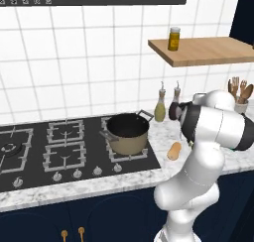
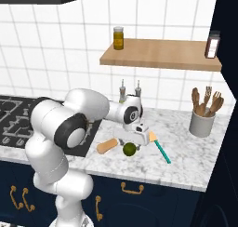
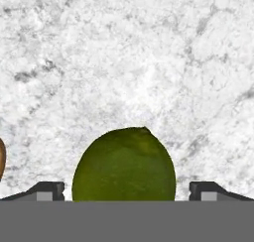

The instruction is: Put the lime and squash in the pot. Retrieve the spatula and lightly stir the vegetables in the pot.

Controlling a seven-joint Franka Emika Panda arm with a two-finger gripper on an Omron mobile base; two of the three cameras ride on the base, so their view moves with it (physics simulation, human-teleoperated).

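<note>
- The white marble tabletop (image 2: 195, 161) runs to the right of the black gas hob (image 1: 49, 147), carrying everything but the pot.
- The tan-bronze pot (image 1: 128, 133), black inside, sits on the hob's right-hand burner, well apart from the lime.
- The gripper (image 2: 131, 144) hangs low over the tabletop directly above the lime, its fingers (image 3: 47, 190) spread wide with one tip on either side of the fruit, gripping nothing.
- The teal-handled spatula (image 2: 160, 149) lies flat on the tabletop just right of the lime, its pale orange head near the gripper.
- The tan-orange squash (image 2: 107, 146) lies on the tabletop just left of the lime, near the hob's edge.
- The yellow-green lime (image 3: 124, 166) rests on the tabletop between the spread fingers, squash on one side, spatula on the other.
</note>
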